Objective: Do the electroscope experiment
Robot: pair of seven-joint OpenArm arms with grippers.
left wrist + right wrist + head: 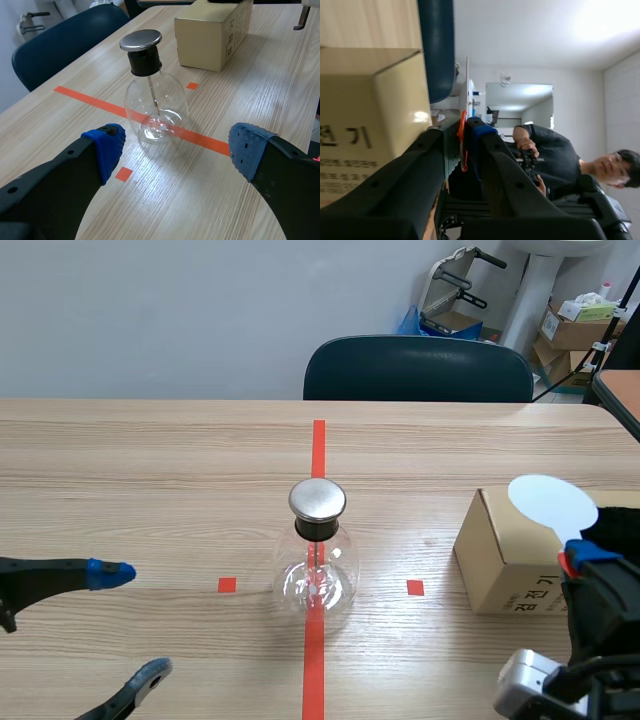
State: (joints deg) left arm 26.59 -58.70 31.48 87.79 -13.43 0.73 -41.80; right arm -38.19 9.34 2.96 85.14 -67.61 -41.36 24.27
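Observation:
The electroscope is a clear glass flask with a black neck and a round metal cap. It stands on the red tape line at mid-table. My left gripper is open low at the left, a short way from the flask. In the left wrist view the electroscope stands just ahead of the open left gripper. My right gripper is shut on the red handle of a white disc paddle, held upright over the cardboard box. In the right wrist view the paddle shows edge-on between the shut fingers.
A brown cardboard box sits at the right of the table, close under my right gripper. A dark blue chair stands behind the far edge. Boxes and clutter fill the back right corner. A person appears in the right wrist view.

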